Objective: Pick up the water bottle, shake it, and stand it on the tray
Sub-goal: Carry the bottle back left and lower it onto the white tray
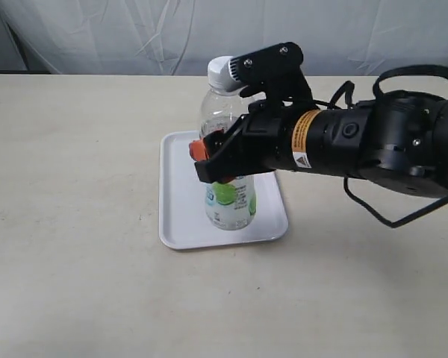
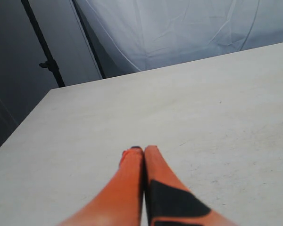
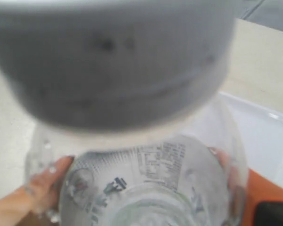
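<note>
The water bottle (image 1: 230, 203), clear with a white cap (image 1: 222, 71) and a green-circled label, is held upright above the white tray (image 1: 178, 201) in the middle of the table. My right gripper (image 1: 213, 160) reaches in from the right and is shut on the bottle's middle. In the right wrist view the cap (image 3: 113, 61) fills the top, and an orange finger (image 3: 40, 186) presses each side of the bottle (image 3: 151, 188); the tray's rim (image 3: 266, 134) shows beside it. My left gripper (image 2: 142, 149) hangs over bare table, shut on nothing, and does not show in the exterior view.
The beige table (image 1: 75, 224) spreads wide around the tray. A white cloth backdrop (image 1: 134, 30) hangs behind its far edge. A dark stand pole (image 2: 45, 52) rises beyond the table corner in the left wrist view. The right arm's black cable (image 1: 373, 209) loops above the table.
</note>
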{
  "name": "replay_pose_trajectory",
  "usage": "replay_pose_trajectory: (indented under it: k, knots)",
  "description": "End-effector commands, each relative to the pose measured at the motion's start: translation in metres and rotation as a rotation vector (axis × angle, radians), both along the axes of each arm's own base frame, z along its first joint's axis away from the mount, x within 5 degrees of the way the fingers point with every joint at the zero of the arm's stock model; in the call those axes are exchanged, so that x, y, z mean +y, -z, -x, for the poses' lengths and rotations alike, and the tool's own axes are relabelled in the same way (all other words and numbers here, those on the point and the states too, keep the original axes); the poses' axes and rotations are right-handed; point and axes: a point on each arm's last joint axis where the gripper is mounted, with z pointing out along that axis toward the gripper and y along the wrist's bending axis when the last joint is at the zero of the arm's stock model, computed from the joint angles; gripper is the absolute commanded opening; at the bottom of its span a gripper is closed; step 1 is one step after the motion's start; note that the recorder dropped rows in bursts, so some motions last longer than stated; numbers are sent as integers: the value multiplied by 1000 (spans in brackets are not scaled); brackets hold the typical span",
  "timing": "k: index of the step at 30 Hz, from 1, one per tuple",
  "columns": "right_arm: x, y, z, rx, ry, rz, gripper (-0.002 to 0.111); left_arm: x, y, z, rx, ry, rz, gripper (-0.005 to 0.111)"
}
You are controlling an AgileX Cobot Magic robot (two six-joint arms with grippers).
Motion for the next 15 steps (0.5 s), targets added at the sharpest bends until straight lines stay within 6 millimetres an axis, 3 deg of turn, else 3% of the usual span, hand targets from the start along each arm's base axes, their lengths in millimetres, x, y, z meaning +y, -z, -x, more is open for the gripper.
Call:
replay_pose_trajectory:
  k: [1,5,8,11,15]
  knots:
    - [3,-7,7,63,-68,-31,-1,0,-1,0,-15,1,2,0]
    - [1,-13,14,229,-301,-50,-1,0,-1,0,-15,1,2,0]
    - [-6,-23,5,302,-308,-104,-1,0,-1,0,-15,1,2,0]
    - [-14,-24,-7,279,-245,-104,-1,0,-1,0,-15,1,2,0]
    - [-23,-14,-23,97,-115,27,-1,0,-1,0,-15,1,2,0]
